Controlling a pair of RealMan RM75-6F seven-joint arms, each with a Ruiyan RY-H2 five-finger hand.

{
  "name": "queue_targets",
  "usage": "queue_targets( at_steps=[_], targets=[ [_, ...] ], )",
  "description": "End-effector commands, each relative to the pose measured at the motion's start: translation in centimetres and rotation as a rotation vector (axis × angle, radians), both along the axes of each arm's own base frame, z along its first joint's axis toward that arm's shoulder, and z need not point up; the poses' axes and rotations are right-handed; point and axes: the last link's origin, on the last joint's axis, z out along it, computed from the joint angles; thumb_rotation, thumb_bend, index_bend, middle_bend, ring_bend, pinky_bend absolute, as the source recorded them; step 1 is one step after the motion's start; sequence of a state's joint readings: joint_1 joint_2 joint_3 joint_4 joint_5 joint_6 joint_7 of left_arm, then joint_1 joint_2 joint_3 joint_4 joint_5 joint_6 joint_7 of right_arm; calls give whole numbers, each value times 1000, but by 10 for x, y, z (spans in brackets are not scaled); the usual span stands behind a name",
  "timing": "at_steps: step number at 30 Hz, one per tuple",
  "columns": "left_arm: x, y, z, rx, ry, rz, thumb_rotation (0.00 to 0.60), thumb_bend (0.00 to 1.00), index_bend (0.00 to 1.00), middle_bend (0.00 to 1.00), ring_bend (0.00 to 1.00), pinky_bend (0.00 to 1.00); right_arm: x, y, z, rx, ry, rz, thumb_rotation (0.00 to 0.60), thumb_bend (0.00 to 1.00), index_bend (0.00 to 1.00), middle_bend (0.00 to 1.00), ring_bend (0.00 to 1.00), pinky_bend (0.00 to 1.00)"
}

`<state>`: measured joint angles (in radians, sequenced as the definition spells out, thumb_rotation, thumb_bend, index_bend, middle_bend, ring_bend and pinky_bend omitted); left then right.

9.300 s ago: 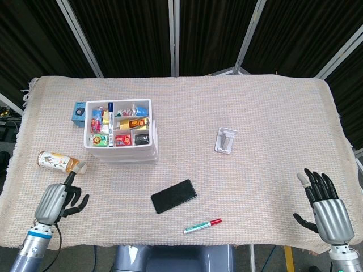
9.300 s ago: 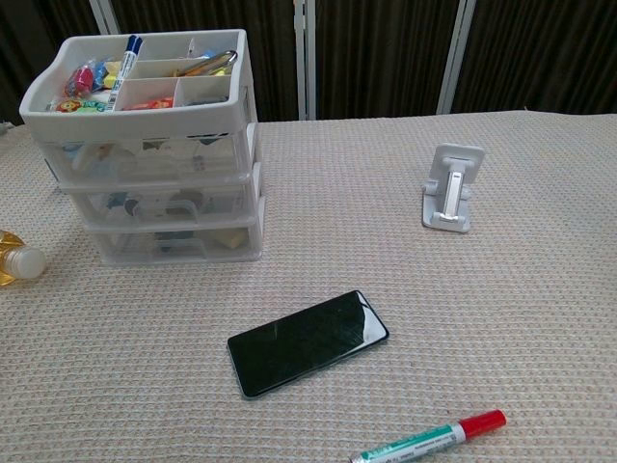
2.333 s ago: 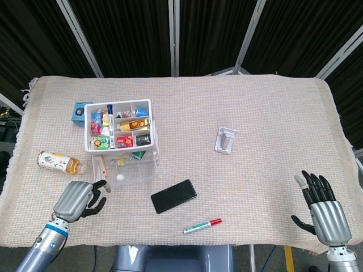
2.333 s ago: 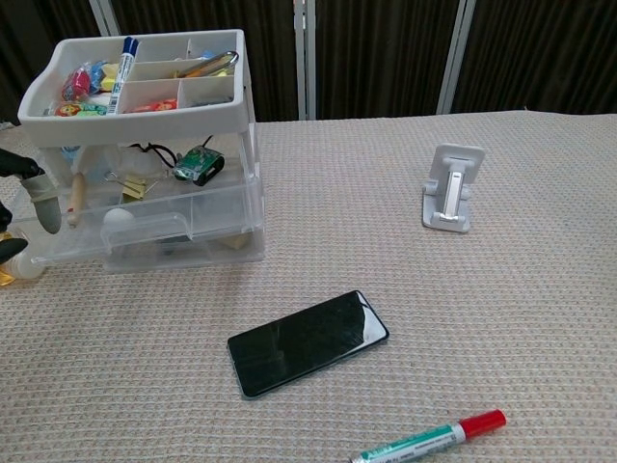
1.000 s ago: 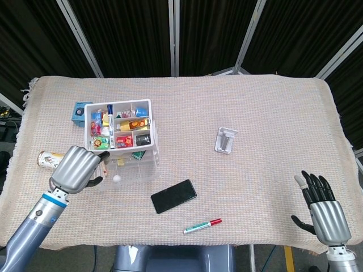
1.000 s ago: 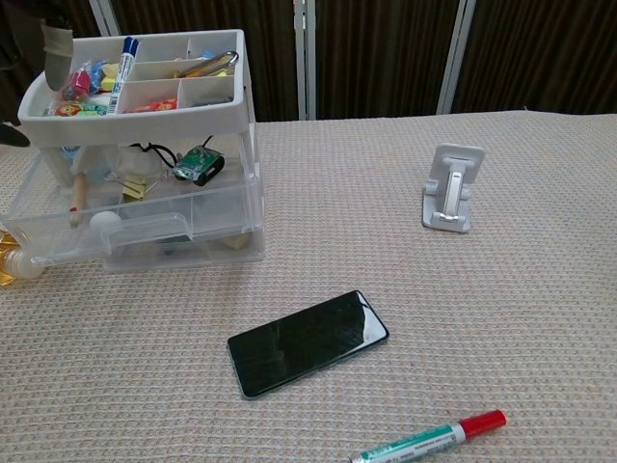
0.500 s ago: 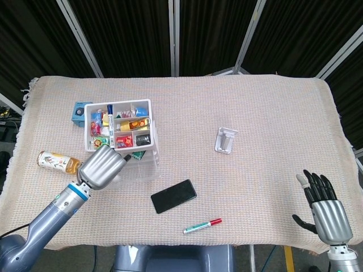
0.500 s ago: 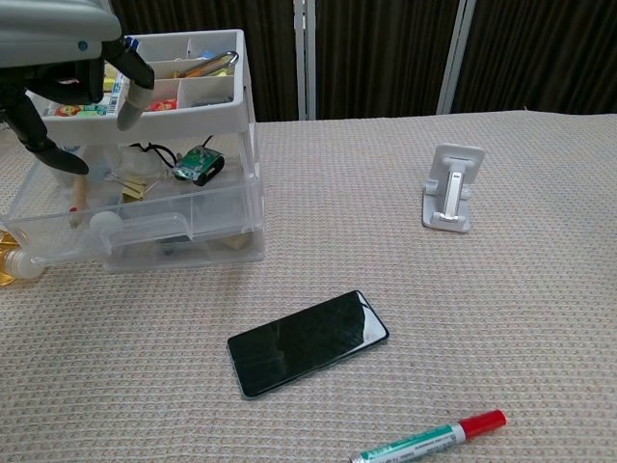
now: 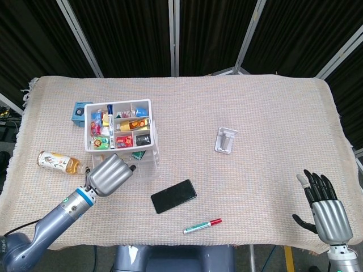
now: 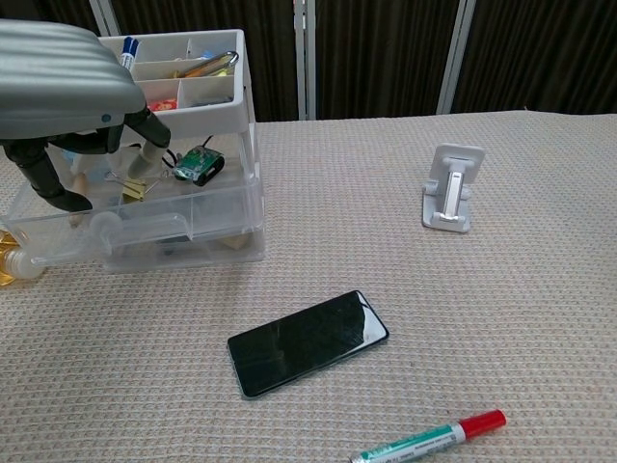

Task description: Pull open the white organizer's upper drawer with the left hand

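Hovering over the pulled-out upper drawer (image 10: 145, 227), left hand (image 9: 112, 174); labels unreadable.

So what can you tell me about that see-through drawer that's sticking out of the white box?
The upper drawer is clear plastic and pulled out toward the table's front edge from under the white organizer and its divided top tray. Its front wall has a moulded handle. Inside lie a small green gadget, yellow clips, a wooden stick and a white ball. The left hand hangs over it with fingers reaching in; whether they touch anything is unclear.
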<state>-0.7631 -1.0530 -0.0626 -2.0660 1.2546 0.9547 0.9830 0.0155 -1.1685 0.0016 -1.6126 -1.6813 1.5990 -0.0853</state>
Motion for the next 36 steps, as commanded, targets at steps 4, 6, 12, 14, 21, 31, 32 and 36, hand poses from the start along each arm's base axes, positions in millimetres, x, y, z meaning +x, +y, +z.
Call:
queue_targets(
  at_steps=[4, 6, 12, 14, 21, 31, 32, 36],
  targets=[
    [2, 5, 2, -6, 3, -2, 600, 0, 505, 971, 918, 774, -1, -1, 1, -10, 0, -4, 600, 0, 0, 0, 0, 0],
    [3, 9, 3, -15, 9, -4, 600, 0, 502, 971, 918, 774, -3, -2, 1, -16, 2, -13, 600, 0, 0, 0, 0, 0],
    [3, 17, 3, -47, 20, -10, 600, 0, 500, 971, 918, 774, -8, -9, 0, -27, 19, -44, 600, 0, 0, 0, 0, 0],
    [2, 20, 4, -65, 18, -12, 600, 0, 500, 971, 918, 774, -10, -12, -2, -29, 25, -58, 600, 0, 0, 0, 0, 0],
    [-3, 24, 9, -114, 14, -22, 600, 0, 491, 971, 918, 774, -14, -18, -4, -44, 39, -89, 600, 0, 0, 0, 0, 0],
    [-7, 21, 11, -160, 38, -31, 600, 0, 480, 971, 918, 774, -19, -17, -5, -56, 47, -109, 600, 0, 0, 0, 0, 0],
    [-7, 20, 11, -161, 40, -31, 600, 0, 480, 971, 918, 774, -19, -17, -4, -57, 47, -108, 600, 0, 0, 0, 0, 0],
    [-8, 19, 15, -161, 53, -34, 600, 0, 476, 971, 918, 774, -19, -16, -4, -61, 44, -104, 600, 0, 0, 0, 0, 0]
  ],
)
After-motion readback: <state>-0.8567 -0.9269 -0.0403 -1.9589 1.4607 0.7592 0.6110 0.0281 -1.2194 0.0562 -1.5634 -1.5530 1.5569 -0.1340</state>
